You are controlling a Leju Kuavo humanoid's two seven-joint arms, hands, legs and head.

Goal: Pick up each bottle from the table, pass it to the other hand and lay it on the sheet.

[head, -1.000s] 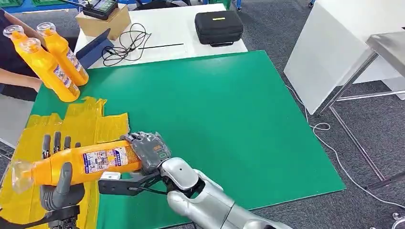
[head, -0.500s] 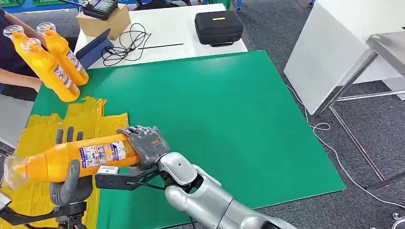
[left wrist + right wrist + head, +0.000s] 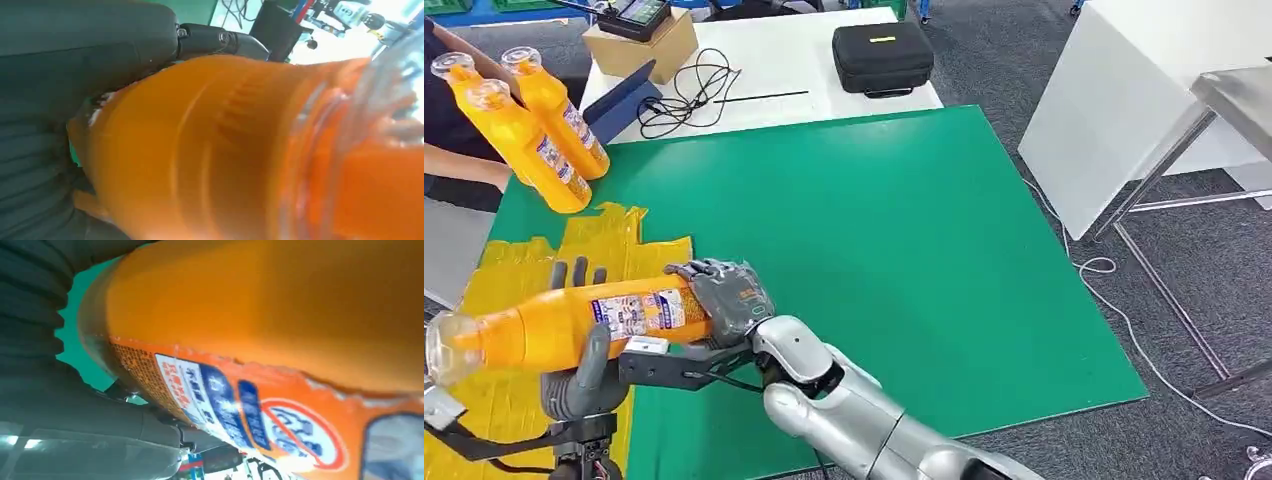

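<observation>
Head view: handover; my right hand grips the orange bottle, my left hand (image 3: 579,370) is open around it; next, right releases.

Green table (image 3: 904,230): yellow sheet (image 3: 614,250) at 8 o'clock, three bottles (image 3: 544,140) at 10 o'clock.

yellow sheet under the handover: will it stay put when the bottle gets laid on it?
Probably not firmly. The yellow sheet looks thin and crinkled with ragged edges, so likely floppy and light. It lies loose on the green mat; a sliding orange bottle could bunch it.
</observation>
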